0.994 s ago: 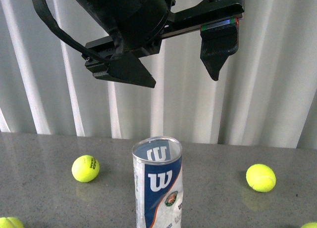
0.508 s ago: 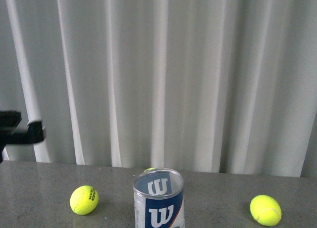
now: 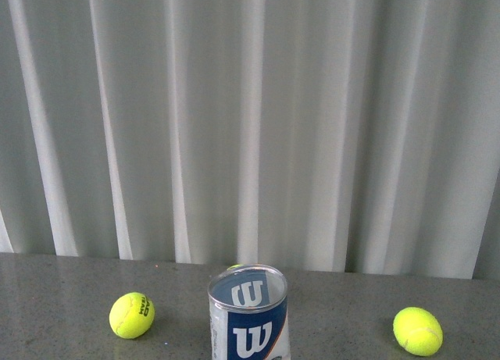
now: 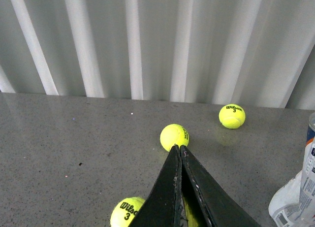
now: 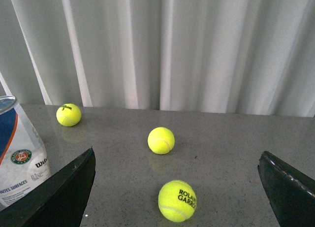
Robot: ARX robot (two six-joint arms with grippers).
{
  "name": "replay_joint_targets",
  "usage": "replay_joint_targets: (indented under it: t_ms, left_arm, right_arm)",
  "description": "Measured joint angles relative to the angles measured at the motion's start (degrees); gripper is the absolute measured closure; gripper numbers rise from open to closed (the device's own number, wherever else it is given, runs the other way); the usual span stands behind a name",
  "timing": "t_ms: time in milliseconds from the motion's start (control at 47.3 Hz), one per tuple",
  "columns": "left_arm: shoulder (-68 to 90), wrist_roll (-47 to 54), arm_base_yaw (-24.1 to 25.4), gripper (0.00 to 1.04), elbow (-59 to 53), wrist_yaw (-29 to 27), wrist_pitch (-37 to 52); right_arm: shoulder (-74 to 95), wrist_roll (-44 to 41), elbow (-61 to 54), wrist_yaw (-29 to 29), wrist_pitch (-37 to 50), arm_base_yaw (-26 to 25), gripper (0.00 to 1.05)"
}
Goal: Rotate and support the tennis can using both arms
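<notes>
Can [image 3: 248,313] stands upright mid-table [image 3: 62,297], a ball [image 3: 132,315] to its left and another [image 3: 417,330] to its right. Left gripper [image 4: 180,153] fingers pressed together, holding nothing. Right gripper [image 5: 177,187] spread wide, empty too, can just beside it.
</notes>
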Motion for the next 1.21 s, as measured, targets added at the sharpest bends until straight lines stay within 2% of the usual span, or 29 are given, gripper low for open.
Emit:
replay_joint_targets:
  t_ms: [85, 169, 360, 867, 1206]
  left_arm:
    - [-3.8, 0.0, 3.7, 1.01, -1.5, 4.9, -2.4]
    - [-7.8, 0.0, 5.3, 1.01, -2.6, 5.4, -5.0]
    - [-12.9, 0.1, 5.5, 1.01, -4.8, 5.5, -6.6]
    - [-28.4, 0.1, 5.5, 1.01, -4.8, 5.7, -21.5]
    - [-33.2, 0.1, 5.5, 1.01, -4.8, 5.6, -26.3]
  right_arm:
    - [0.0, 0.0, 0.0, 0.0, 0.0, 0.0, 0.07]
    - [0.0, 0.0, 0.0, 0.0, 0.0, 0.0, 0.07]
    - [0.0, 0.0, 0.0, 0.0, 0.0, 0.0, 0.07]
    - [0.0, 0.0, 0.0, 0.0, 0.0, 0.0, 0.07]
    - [0.0, 0.0, 0.0, 0.0, 0.0, 0.0, 0.07]
